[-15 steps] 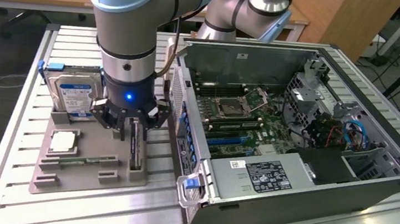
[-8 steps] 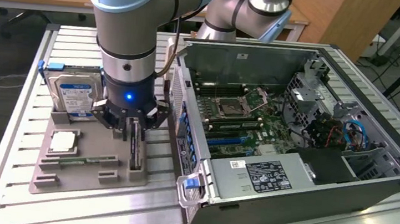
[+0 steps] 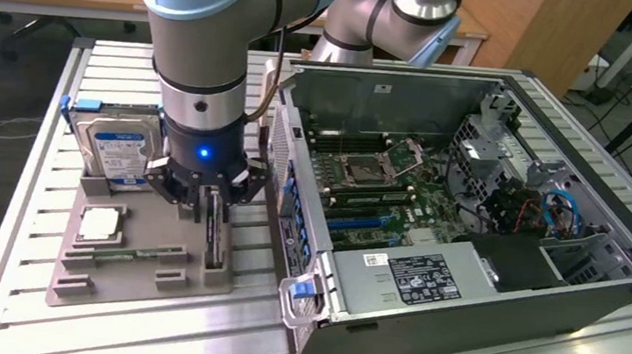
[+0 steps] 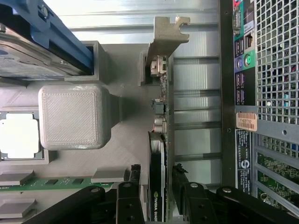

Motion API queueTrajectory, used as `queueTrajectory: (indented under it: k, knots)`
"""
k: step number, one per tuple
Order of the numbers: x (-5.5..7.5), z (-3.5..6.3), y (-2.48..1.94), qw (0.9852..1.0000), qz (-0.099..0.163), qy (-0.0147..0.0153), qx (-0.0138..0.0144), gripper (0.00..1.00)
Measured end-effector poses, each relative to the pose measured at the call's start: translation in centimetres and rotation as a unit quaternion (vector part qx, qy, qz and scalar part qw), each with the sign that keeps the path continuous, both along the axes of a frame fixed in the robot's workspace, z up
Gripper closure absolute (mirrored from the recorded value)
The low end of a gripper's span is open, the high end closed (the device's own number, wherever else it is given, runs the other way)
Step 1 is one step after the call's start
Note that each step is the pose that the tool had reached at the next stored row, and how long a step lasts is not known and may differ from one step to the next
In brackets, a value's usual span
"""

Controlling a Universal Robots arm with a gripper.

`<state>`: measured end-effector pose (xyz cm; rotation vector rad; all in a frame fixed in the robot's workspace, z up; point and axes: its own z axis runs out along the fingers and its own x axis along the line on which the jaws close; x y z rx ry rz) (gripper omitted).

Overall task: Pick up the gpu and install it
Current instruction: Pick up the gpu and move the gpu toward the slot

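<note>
The gpu stands on its long edge in a slot of the grey fixture tray, a thin dark card. In the wrist view the gpu shows its black cooler edge with a green logo, and its silver end bracket points away from the fingers. My gripper hangs straight down over the card's upper edge. In the wrist view my gripper straddles the card, half open, with one black finger on each side.
The tray also holds a hard drive upright in a blue bracket, a square processor and a green memory stick. The open computer case lies on the slatted table on the exterior view's right, its rear panel close beside the card.
</note>
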<state>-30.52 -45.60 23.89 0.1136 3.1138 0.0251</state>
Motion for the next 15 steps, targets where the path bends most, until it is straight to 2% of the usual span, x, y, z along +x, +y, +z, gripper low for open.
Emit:
queueTrajectory:
  k: [12, 13, 15]
  knots:
    - [0.0, -0.01, 0.0, 1.0, 0.0, 0.0, 0.0, 0.61]
    - [0.0, -0.01, 0.0, 1.0, 0.0, 0.0, 0.0, 0.68]
    - [0.06, -0.03, 0.01, 1.0, 0.0, -0.0002, 0.0001, 0.68]
